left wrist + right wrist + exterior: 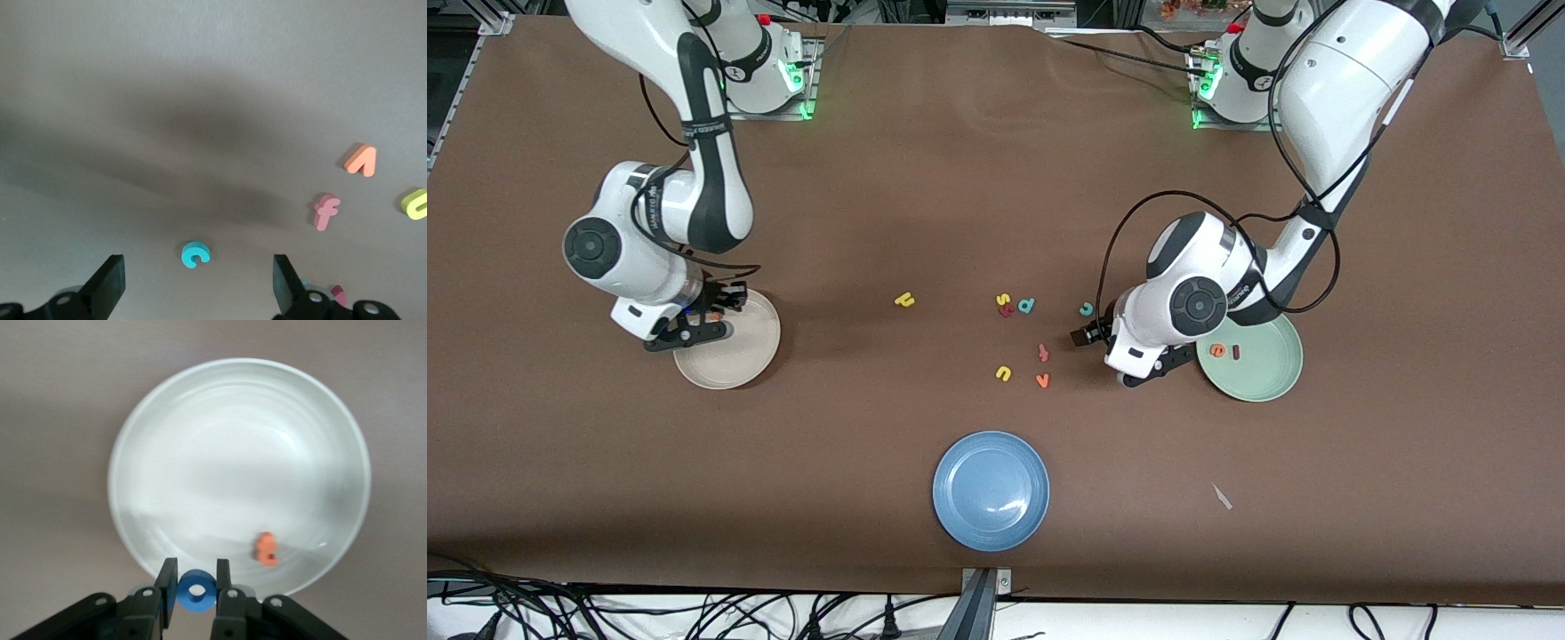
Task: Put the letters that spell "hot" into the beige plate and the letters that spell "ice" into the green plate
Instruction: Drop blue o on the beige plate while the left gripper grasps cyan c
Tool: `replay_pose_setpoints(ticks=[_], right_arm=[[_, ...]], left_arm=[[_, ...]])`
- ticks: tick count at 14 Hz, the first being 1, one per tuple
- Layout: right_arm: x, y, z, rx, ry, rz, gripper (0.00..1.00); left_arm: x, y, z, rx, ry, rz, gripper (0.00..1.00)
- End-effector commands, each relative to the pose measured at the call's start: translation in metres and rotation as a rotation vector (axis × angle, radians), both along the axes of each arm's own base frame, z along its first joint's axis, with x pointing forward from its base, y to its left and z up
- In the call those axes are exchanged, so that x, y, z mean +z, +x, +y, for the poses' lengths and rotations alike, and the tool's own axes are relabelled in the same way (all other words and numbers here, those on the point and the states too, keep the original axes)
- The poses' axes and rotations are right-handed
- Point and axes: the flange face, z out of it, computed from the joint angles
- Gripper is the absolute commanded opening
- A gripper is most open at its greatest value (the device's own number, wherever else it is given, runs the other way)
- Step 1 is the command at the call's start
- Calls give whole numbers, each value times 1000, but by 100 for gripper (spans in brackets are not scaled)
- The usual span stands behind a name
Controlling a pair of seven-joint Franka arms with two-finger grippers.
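A brown counter (960,178) holds scattered foam letters and three plates. The right pincer (197,590) hangs over the rim of the beige plate (167,407), clamped on the blue o (197,591). An orange t (267,549) already lies in that plate. The left pincer (198,283), spread wide and holding nothing, hovers above the teal c (195,254), just beside the green plate (1272,378). That plate already carries the orange e (1216,350) and the dark red i (1235,351). By this count, "ice" lacks only the c; "hot" needs the o dropped and a yellow h fetched from left of the cluster mid-counter. Open counter surrounds the c, so a descent looks unobstructed. The blue plate (991,490) sits well apart.
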Motion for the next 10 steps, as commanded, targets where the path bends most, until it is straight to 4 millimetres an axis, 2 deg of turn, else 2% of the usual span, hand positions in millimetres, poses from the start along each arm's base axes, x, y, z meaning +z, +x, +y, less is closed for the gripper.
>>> replay_pose_setpoints(ticks=[1,2,3,5,7,9,10], right_arm=[[-6,-5,-22,-22,66,-16,50],[-5,-4,-21,-31,77,-15,93],[0,0,-20,-22,85,-8,100],[7,11,-18,-20,100,46,100],[14,22,-16,-7,107,89,100],[18,23,-7,-21,122,115,100],[21,22,-5,-83,140,112,100]], left_arm=[[-23,-23,-4,44,13,49,89],[-31,-26,2,54,12,54,88],[-39,-35,-3,66,4,39,85],[-48,-46,-9,110,-2,23,83],[-48,-47,-8,115,-3,21,67],[-50,-48,-12,114,-7,16,58],[-50,-49,-12,112,-7,16,48]])
